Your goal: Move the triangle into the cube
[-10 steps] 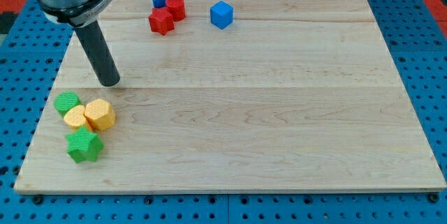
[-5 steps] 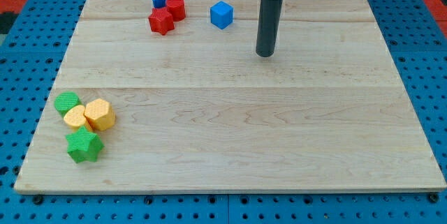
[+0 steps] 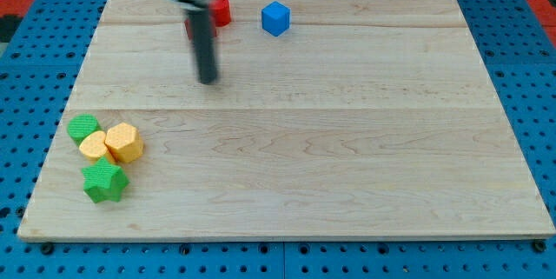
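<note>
The blue cube [image 3: 275,18] sits near the view's top, a little left of centre. The blue triangle is hidden behind my blurred arm at the top. My rod comes down from the top edge and my tip [image 3: 208,78] is moving over the board below the red blocks, left of and below the cube. A red cylinder [image 3: 222,9] shows partly to the right of the rod. A red star-like block [image 3: 188,27] shows only as a sliver at the rod's left.
At the view's lower left lie a green cylinder [image 3: 83,127], two yellow blocks [image 3: 93,146] [image 3: 125,142] and a green star [image 3: 105,181], close together. The wooden board [image 3: 347,140] lies on a blue pegboard.
My tip has swung left, from below and right of the blue cube to below the red blocks. The arm now covers the blue triangle. No block has visibly moved.
</note>
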Controlling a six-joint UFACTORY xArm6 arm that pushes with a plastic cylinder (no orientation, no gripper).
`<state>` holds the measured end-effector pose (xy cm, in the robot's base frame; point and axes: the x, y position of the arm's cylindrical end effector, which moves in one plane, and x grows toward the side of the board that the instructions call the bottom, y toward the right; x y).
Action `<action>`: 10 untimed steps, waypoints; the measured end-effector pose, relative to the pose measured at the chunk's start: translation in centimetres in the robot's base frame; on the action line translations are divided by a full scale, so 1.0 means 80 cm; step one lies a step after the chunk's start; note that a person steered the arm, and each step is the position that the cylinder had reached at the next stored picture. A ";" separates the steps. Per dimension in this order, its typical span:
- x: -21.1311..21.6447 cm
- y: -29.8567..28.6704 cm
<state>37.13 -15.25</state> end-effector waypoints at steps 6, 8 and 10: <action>-0.128 0.106; -0.092 0.112; -0.183 0.049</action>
